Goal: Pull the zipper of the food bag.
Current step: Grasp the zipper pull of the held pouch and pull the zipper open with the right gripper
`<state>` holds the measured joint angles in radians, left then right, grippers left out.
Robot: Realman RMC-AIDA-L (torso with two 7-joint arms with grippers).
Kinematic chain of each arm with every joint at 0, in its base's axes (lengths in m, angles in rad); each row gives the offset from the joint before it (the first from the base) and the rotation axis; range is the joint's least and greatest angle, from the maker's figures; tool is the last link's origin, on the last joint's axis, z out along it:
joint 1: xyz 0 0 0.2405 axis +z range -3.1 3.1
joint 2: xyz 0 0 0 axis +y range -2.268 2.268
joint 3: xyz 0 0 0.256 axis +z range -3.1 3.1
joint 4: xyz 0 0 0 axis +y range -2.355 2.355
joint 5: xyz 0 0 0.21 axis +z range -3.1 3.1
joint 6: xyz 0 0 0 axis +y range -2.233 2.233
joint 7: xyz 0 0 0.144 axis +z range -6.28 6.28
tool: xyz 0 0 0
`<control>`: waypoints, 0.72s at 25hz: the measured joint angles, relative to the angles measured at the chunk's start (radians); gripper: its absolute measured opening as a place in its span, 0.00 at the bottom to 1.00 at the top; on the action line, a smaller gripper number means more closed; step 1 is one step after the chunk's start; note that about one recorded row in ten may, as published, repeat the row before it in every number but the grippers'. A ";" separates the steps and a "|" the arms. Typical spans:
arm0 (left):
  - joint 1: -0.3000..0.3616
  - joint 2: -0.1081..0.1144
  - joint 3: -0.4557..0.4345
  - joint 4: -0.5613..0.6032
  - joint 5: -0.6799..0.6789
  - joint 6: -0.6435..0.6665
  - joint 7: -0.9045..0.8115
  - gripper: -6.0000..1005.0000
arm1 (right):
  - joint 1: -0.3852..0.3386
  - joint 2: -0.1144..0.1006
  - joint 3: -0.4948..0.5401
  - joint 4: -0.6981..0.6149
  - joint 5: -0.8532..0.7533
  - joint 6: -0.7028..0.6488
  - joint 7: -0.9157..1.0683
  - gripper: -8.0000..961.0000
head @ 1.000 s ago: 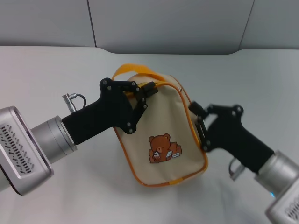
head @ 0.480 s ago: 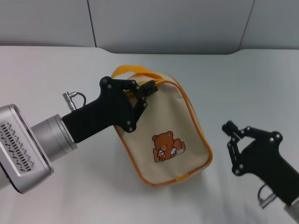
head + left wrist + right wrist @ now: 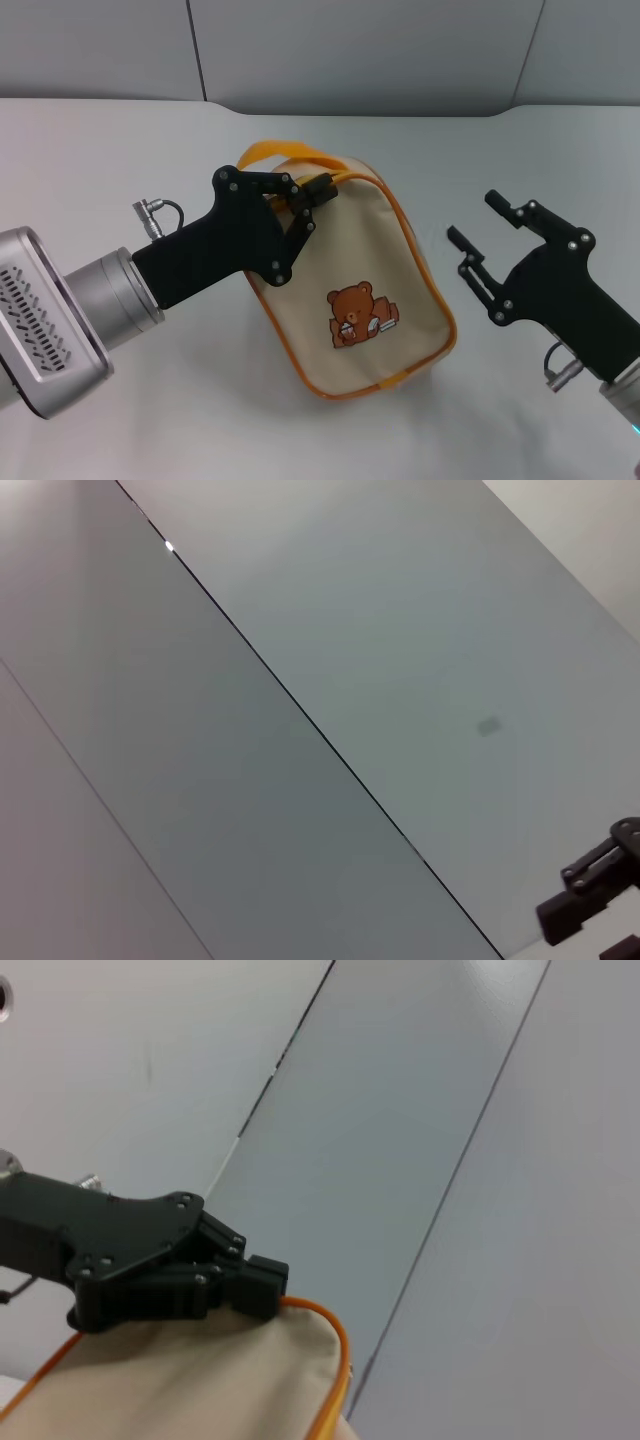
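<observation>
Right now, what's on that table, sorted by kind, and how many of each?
Food bag: 1, beige with orange piping and a bear patch.
Robot grippers: 2, the left gripper shut at the bag's top edge, the right gripper open, apart from the bag.
Total: 3.

The left arm's grey metal forearm ran from the lower left of the head view up toward the centre, ending in the black left gripper [image 3: 318, 190], whose fingers were pinched together at their tips. In the right wrist view the same gripper [image 3: 262, 1288] lay at centre left. The black right gripper [image 3: 482, 220] sat at the right of the head view, its two fingers spread apart, holding nothing.
</observation>
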<state>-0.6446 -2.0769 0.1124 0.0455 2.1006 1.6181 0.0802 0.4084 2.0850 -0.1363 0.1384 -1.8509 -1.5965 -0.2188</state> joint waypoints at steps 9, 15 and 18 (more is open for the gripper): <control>0.000 0.000 -0.001 0.000 -0.001 0.003 0.000 0.09 | 0.014 0.000 0.000 -0.045 -0.002 0.001 0.055 0.56; -0.001 0.000 -0.001 0.002 -0.002 0.003 0.001 0.09 | 0.031 0.002 -0.002 -0.053 -0.002 0.018 0.056 0.55; -0.001 0.000 0.000 0.003 -0.002 0.003 0.001 0.09 | 0.039 0.003 -0.002 -0.053 -0.002 0.027 0.057 0.55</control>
<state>-0.6455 -2.0770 0.1119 0.0484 2.0984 1.6214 0.0813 0.4473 2.0876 -0.1383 0.0854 -1.8531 -1.5696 -0.1621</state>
